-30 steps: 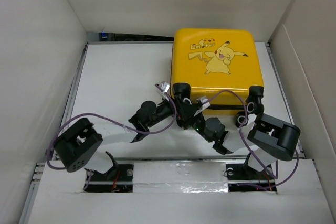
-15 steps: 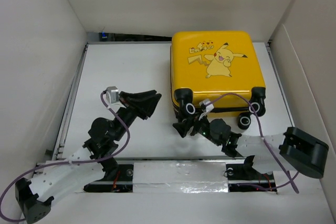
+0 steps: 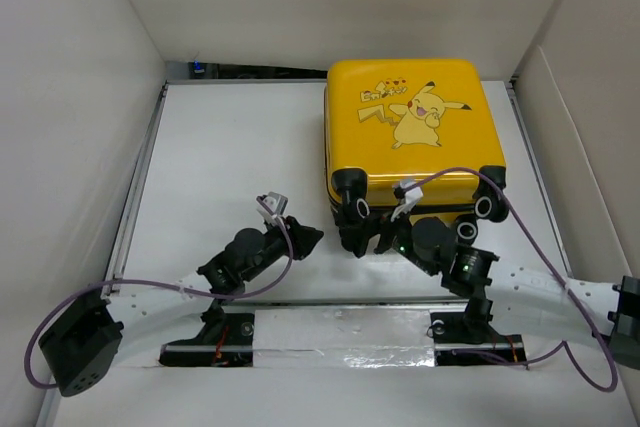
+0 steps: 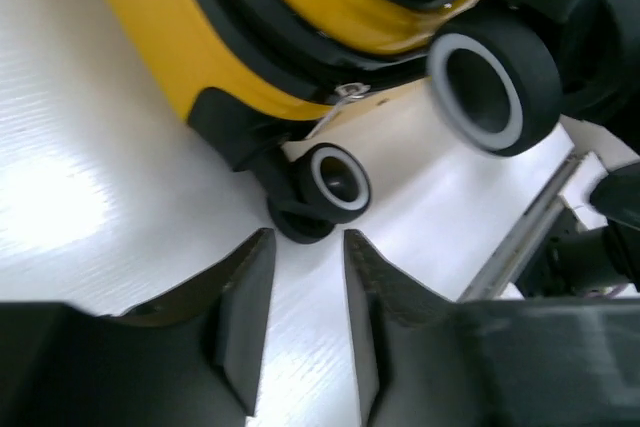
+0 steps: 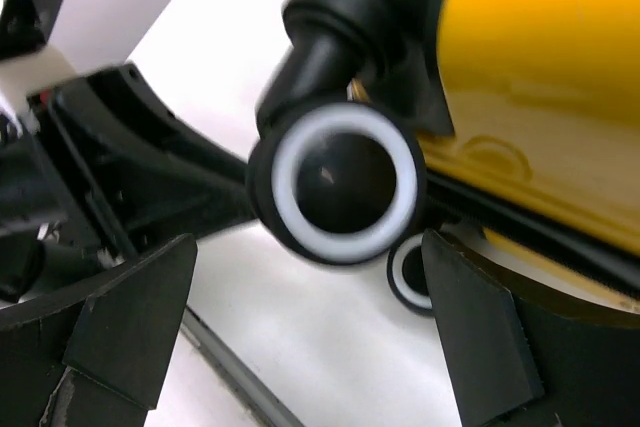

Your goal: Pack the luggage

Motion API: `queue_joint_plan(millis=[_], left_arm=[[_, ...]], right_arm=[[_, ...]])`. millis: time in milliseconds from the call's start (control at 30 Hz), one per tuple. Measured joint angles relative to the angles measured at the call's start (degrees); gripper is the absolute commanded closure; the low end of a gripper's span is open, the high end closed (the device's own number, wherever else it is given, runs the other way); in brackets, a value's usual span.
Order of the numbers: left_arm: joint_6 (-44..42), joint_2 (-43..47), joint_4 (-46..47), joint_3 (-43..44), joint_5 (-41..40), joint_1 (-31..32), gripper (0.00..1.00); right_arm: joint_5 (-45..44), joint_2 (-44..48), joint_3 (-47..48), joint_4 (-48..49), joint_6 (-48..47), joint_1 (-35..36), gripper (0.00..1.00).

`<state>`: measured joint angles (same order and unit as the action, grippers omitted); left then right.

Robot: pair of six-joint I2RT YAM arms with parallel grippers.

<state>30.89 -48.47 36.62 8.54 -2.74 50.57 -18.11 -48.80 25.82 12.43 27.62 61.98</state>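
The luggage (image 3: 410,132), a yellow hard-shell case with a Pikachu print, lies closed and flat at the back right of the table, black wheels toward me. My left gripper (image 3: 308,238) sits low by its near-left corner. In the left wrist view the fingers (image 4: 245,317) stand a narrow gap apart with only bare table between them, pointing at the lower wheel (image 4: 335,179). My right gripper (image 3: 360,232) is wide open just in front of the near-left upper wheel (image 5: 340,182), which is ahead of its fingertips (image 5: 135,317), not gripped.
White walls close in the table (image 3: 230,147) on the left, back and right. A metal rail (image 3: 330,302) runs along the near edge by the arm bases. Purple cables (image 3: 150,285) loop off both arms. The far wheel pair (image 3: 485,205) is at the case's near-right corner.
My left gripper came down by the case's near-left corner and its jaws narrowed. My right gripper opened wide, and that arm's elbow swung out right.
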Motion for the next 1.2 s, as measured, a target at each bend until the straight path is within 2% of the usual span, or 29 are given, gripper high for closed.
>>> queue_joint_plan(millis=[67,200,300,333,533,633,667,700,733,833,1067,1100,1133,1200], left_arm=[[-0.28,-2.10,2.93,0.04,0.70,0.59,0.65],[-0.52,-7.04,8.39,0.15,2.80,0.87,0.65],[-0.50,-10.08,12.20,0.15,3.45,1.22,0.65],[-0.48,-10.95,13.46,0.15,3.61,1.29,0.65],[-0.39,-16.09,19.76,0.85,2.89,1.62,0.65],[-0.46,-18.38,21.49,2.47,0.92,1.90,0.65],[-0.68,-19.06,22.25,2.86,0.61,1.92,0.64],[-0.72,-19.67,22.51,2.95,0.28,2.08,0.64],[-0.94,-20.55,23.06,3.30,-0.15,2.25,0.64],[-1.90,-24.09,24.90,4.22,-0.59,2.34,0.61],[-4.22,-29.75,27.52,6.45,-3.02,2.78,0.56],[-4.55,-29.86,27.52,6.62,-3.74,2.86,0.54],[-4.96,-29.97,27.50,6.78,-4.50,2.97,0.46],[-5.64,-30.25,27.41,6.88,-6.03,2.97,0.42]], right_arm=[[-0.63,-3.39,4.02,-2.60,-0.94,0.00,0.00],[-2.21,-10.84,12.52,-6.43,-2.05,0.00,0.00],[-4.66,-14.19,15.63,-7.30,-2.49,0.00,0.12],[-5.64,-15.02,16.04,-7.34,-2.56,0.00,0.21],[-8.26,-21.77,21.20,-11.28,-3.17,-0.28,0.29],[-8.85,-24.74,25.14,-15.06,-3.21,-0.22,0.47],[-9.22,-25.14,25.86,-15.72,-2.82,-0.26,0.58],[-9.64,-25.31,26.45,-16.06,-2.29,-0.26,0.58],[-9.62,-25.44,26.86,-16.37,-2.38,-0.46,0.74],[-8.90,-25.83,26.95,-16.37,-2.60,-1.36,0.89],[-4.59,-25.46,26.51,-14.93,-3.02,-3.52,0.99],[-4.17,-25.31,26.38,-14.75,-3.06,-3.78,1.00],[-3.82,-25.09,26.14,-14.45,-3.17,-3.91,1.00],[-3.26,-24.61,25.70,-14.12,-3.39,-4.31,1.00]])
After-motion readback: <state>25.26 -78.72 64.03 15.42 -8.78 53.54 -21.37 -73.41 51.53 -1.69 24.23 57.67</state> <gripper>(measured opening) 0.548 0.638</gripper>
